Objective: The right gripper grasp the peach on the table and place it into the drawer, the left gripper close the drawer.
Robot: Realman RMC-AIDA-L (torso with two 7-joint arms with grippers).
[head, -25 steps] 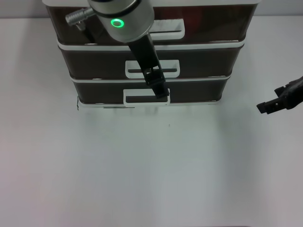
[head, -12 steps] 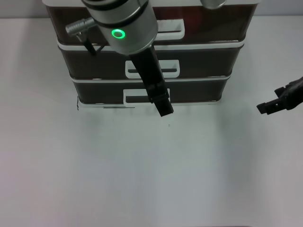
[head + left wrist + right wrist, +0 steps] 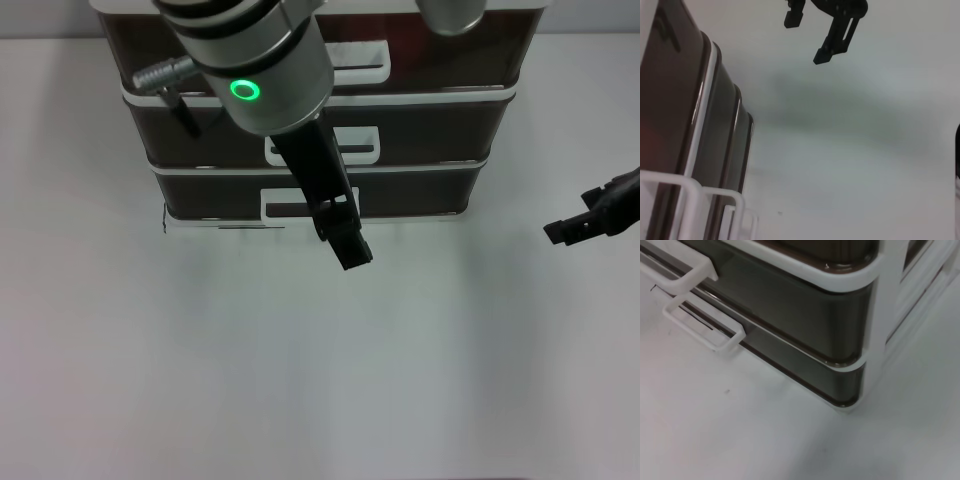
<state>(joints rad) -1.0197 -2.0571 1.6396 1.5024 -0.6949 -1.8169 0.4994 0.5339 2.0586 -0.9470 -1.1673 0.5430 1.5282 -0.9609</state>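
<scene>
The brown cabinet (image 3: pixel 150 130) has three drawers, all pushed in. The top drawer with its white loop handle (image 3: pixel 275 211) is nearest my left gripper (image 3: pixel 352 250). That gripper hangs open and holding nothing, just in front of the handle and over the table (image 3: pixel 300 380), without touching it. My right gripper (image 3: pixel 566 230) stays low at the table's right side, away from the cabinet. In the left wrist view the right gripper (image 3: pixel 807 37) is open and holds nothing. The peach is out of view.
The right wrist view looks at the cabinet's front corner (image 3: pixel 867 365) and the two lower handles (image 3: pixel 715 337). A small dark speck (image 3: pixel 357 266) lies on the table in front of the cabinet.
My left gripper has drawn back from the top drawer's handle toward the near side of the table. The right gripper has barely moved.
</scene>
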